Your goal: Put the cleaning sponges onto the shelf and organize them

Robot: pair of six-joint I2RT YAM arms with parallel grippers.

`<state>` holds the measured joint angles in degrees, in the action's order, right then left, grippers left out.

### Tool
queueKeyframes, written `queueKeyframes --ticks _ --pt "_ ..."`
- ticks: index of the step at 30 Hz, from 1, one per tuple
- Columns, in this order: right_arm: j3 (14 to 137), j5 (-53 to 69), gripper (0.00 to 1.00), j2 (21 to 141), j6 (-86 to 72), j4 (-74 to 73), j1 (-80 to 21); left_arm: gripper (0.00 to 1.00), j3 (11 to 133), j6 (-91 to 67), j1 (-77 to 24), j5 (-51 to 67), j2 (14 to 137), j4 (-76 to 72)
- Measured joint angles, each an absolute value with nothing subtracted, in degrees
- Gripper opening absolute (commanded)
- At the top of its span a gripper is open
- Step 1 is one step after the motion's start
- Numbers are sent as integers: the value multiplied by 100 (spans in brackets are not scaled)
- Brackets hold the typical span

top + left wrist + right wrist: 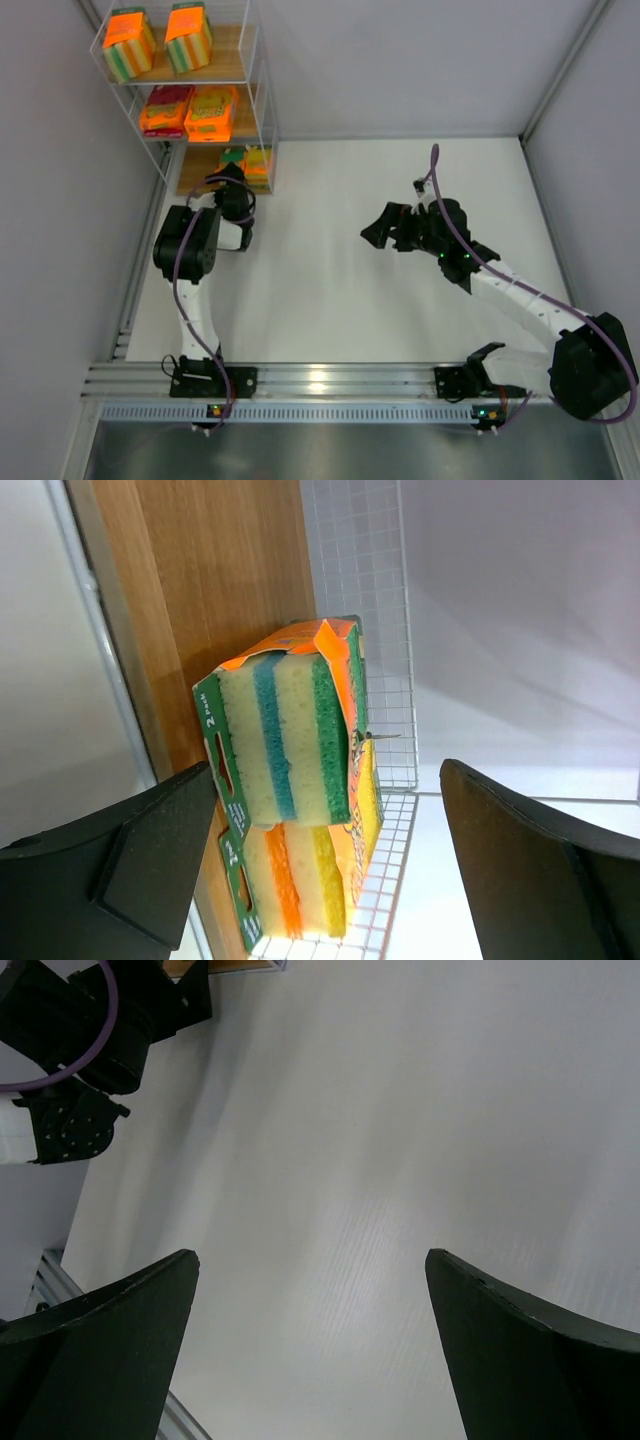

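The shelf [235, 50] stands at the far left, a white wire rack with three wooden boards. Two blocky orange cleaning sponges [130, 42] sit on its top board and two flat ones [211, 112] on the middle board. On the bottom board [200, 600] two more packs stand side by side: one striped blue and green [290, 735], one orange and yellow [300, 880]. My left gripper [328, 780] is open just in front of these two, touching neither. My right gripper [312, 1255] hangs open over the bare table [380, 1140], holding nothing.
The wire mesh side of the rack [360, 570] sits close beside the bottom packs. Grey walls close in the white table on the left and right [40, 250]. In the right wrist view the left arm [80, 1020] shows at the upper left.
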<state>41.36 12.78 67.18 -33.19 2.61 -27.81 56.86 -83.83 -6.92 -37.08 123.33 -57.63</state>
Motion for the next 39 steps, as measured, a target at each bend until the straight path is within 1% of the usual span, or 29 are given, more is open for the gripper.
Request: queueKeyframes --ticks 7,10,11,14,15,17,19,22,28,33,39 --pt "4049 1343 100 6700 -3398 403 -2781 98 5096 -8208 -701 -3732 11251 -4945" --pt "3933 1352 99 6646 -3426 440 -2781 93 5061 -8276 -655 -3607 11063 -4602" --pt "3896 1352 99 6628 -3433 451 -2781 89 5057 -8287 -635 -3540 11048 -4495" --pt "3846 1358 99 6567 -3454 464 -2781 83 4993 -8313 -598 -3420 11048 -4276" --pt "3828 1358 99 6532 -3457 471 -2781 75 4956 -8344 -593 -3393 11048 -4200" --pt "3824 1358 99 6477 -3459 469 -2781 65 4866 -8405 -578 -3385 11041 -4115" --pt "3822 1358 100 6418 -3459 471 -2781 52 4799 -8438 -541 -3326 11037 -4021" --pt "3822 1356 100 6377 -3459 473 -2781 44 4788 -8438 -408 -3142 11037 -3942" --pt "3778 1341 99 6388 -3479 508 -2777 44 4941 -8353 -43 -2757 11076 -3852" --pt "3778 1332 99 6493 -3481 517 -2766 39 5496 -8191 128 -2327 11386 -3857" --pt "3778 1319 99 6775 -3509 515 -2762 36 5920 -8110 174 -2036 11778 -3857"
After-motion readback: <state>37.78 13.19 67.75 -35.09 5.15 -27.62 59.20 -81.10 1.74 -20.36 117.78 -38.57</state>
